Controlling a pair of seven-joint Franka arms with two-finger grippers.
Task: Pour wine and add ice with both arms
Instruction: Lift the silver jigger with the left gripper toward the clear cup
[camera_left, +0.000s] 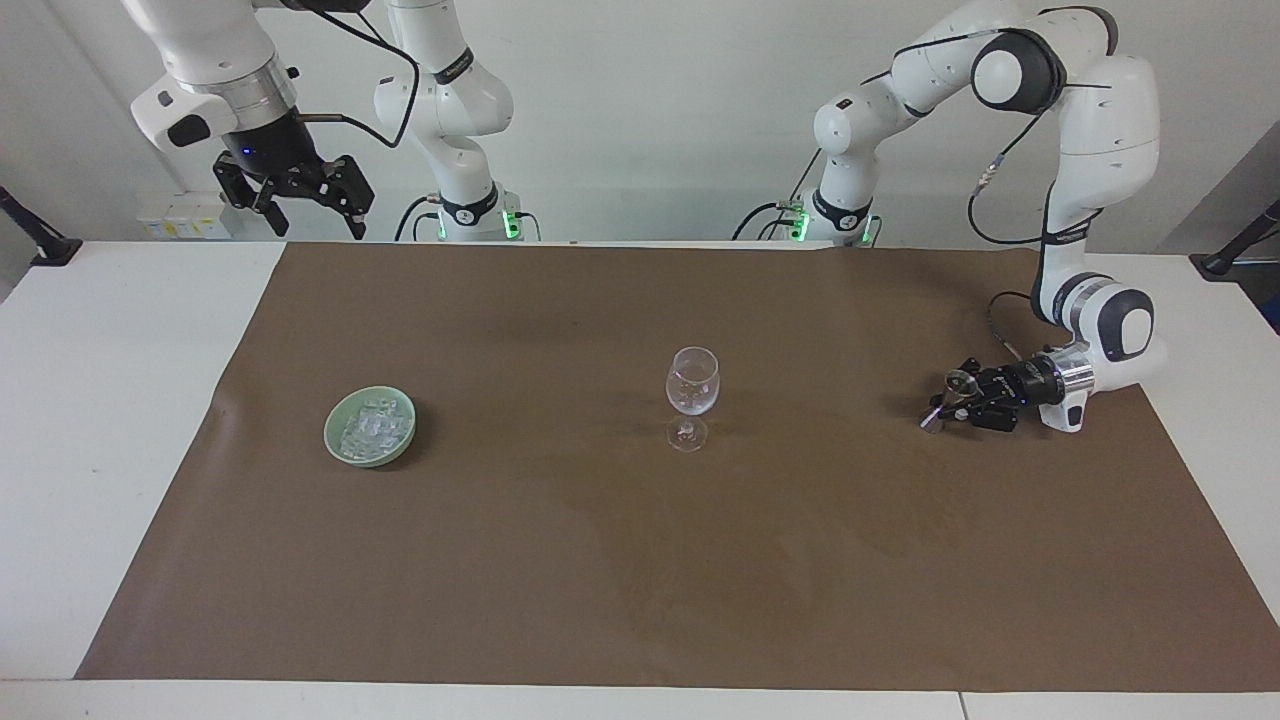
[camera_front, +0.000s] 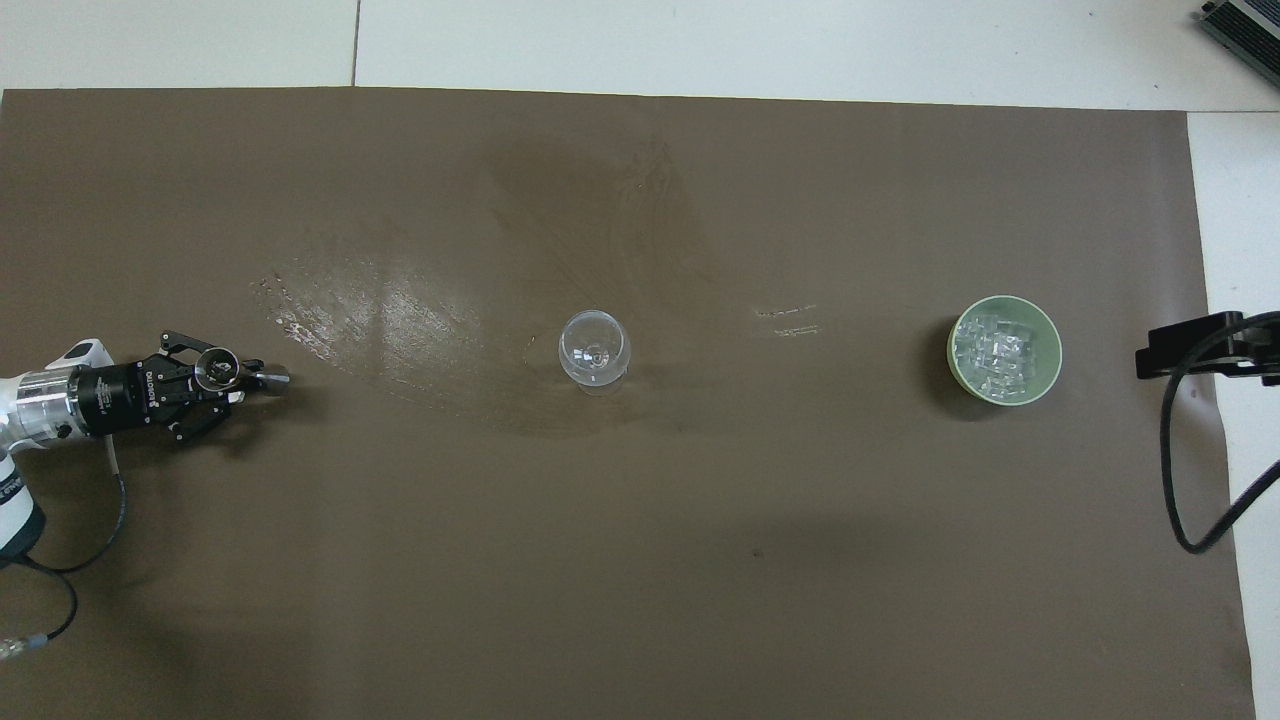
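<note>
Overhead view: left gripper (camera_front: 232, 378), at frame's left edge, is clamped on a small metal jigger (camera_front: 218, 367). Ice (camera_front: 1002, 352) fills the green bowl (camera_front: 1052, 360) at right. Right gripper (camera_left: 303, 207) hangs open, waiting, upper left of the facing view.

A pale green bowl (camera_left: 370, 427) holding whitish clear ice (camera_left: 372, 424) is sitting on a plain brown mat (camera_left: 640, 580); white table (camera_left: 90, 400).
</note>
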